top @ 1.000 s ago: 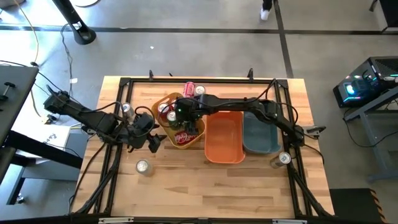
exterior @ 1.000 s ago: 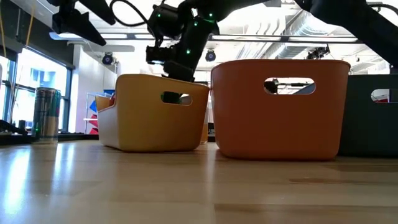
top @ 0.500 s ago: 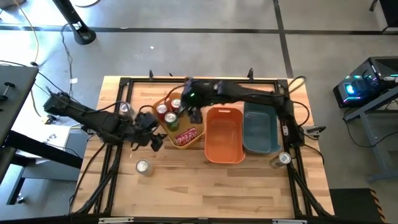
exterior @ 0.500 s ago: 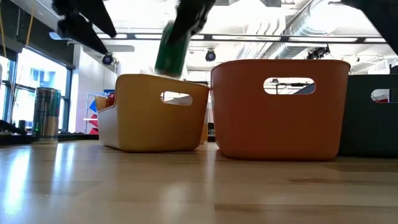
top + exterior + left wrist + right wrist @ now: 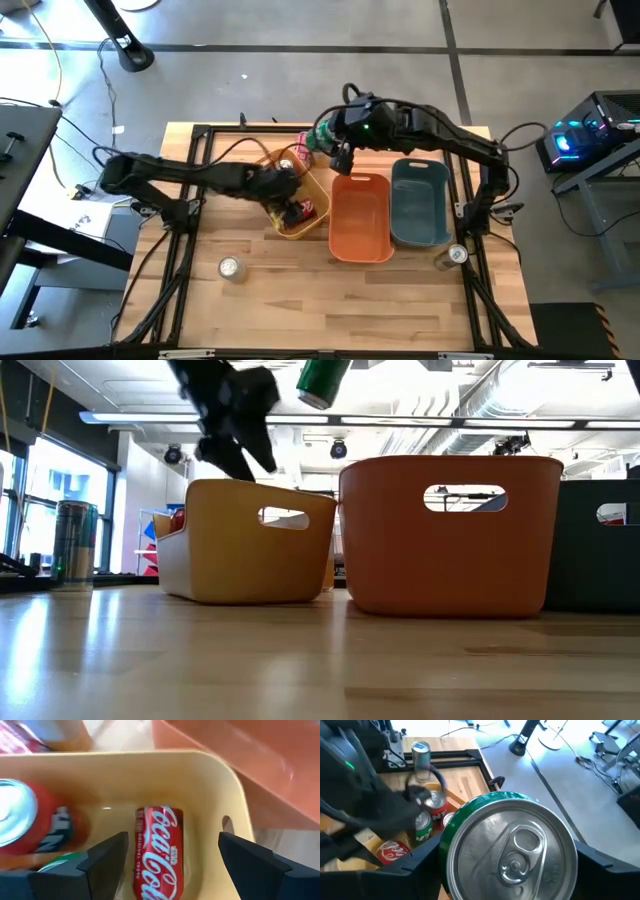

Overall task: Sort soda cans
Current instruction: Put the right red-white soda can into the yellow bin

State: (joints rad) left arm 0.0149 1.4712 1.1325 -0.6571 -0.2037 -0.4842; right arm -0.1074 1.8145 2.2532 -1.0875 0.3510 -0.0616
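Right gripper [image 5: 330,140] is now holding a green can [image 5: 324,133] high, lifted from the yellow bin [image 5: 322,203]. Left gripper [image 5: 167,857], fingers wide, is hovering over a lying red can [image 5: 157,852].

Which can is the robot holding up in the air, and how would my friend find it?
Look at the three bins in a row on the wooden table: yellow, orange and dark teal. Above the far end of the orange one, the right gripper holds a green can in the air. The other cans sit in the yellow bin or on the table; it is the only one lifted.
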